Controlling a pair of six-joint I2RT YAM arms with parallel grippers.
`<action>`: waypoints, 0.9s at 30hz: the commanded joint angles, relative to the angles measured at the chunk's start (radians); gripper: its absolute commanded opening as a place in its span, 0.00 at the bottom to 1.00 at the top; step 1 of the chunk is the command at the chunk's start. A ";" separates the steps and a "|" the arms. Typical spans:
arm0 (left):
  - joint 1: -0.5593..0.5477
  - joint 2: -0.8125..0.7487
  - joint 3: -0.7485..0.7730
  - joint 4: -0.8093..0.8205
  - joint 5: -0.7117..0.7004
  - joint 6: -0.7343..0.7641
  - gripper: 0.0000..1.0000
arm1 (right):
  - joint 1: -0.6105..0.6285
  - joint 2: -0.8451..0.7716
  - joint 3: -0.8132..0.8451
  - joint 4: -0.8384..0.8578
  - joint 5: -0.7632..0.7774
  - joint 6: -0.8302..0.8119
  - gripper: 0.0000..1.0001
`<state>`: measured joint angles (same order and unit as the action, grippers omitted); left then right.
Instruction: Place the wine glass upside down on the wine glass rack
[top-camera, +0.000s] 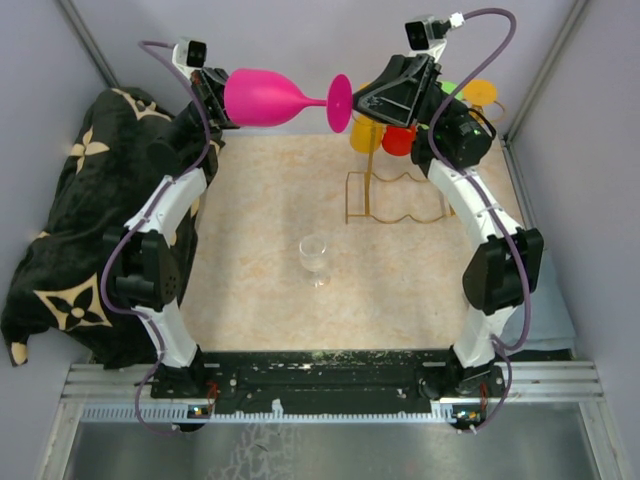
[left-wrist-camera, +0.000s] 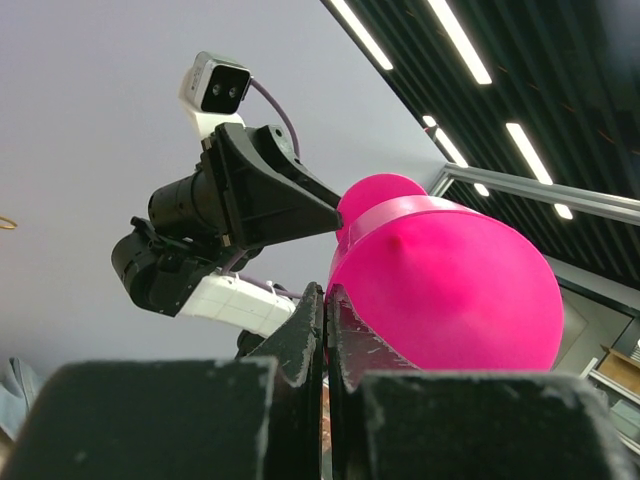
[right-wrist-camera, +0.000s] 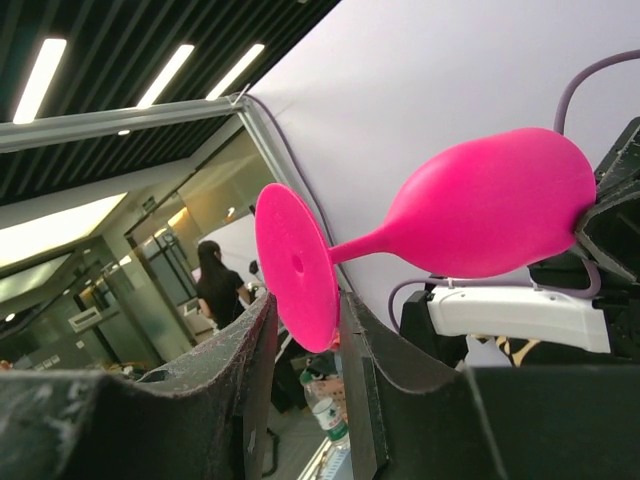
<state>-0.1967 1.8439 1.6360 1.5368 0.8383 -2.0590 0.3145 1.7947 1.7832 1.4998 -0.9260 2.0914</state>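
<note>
The pink glass (top-camera: 265, 97) is in the air above the far edge of the worktop (top-camera: 250, 290). It lies level, with the bowl toward the far left corner and the foot toward the rack (top-camera: 367, 185).

The left gripper (top-camera: 222, 100) is clamped on the wall of the bowl at its rim, with the fingers almost together. The right gripper (top-camera: 358, 103) brackets the foot, one finger on each side of the disc. The pictures do not show whether these fingers press the disc or only stand beside it.

The rack stands near the far right corner. It carries two orange glasses (top-camera: 365, 135), a red glass (top-camera: 400, 138) and a green glass. A clear glass (top-camera: 315, 255) stands upright near the middle of the worktop, well apart from the rack.

Status, as a judgement:
- Done: the pink glass is lifted and turned on its side.
- In hand: a transfer from the left gripper to the right gripper, at the foot.
- Left to do: release the bowl, turn the bowl down, slide the foot onto the rack rails, and let go.
</note>
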 joint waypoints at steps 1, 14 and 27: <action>-0.005 -0.038 0.019 0.253 -0.021 -0.094 0.00 | 0.019 0.003 0.047 0.094 0.015 0.088 0.32; -0.014 -0.045 0.027 0.253 -0.037 -0.114 0.00 | 0.062 0.019 0.112 0.068 0.010 0.081 0.23; -0.014 -0.055 0.011 0.253 -0.051 -0.110 0.14 | 0.080 -0.015 0.078 0.044 0.013 0.048 0.00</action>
<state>-0.2081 1.8305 1.6363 1.5375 0.8284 -2.0590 0.3916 1.8225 1.8423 1.4940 -0.9203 2.0914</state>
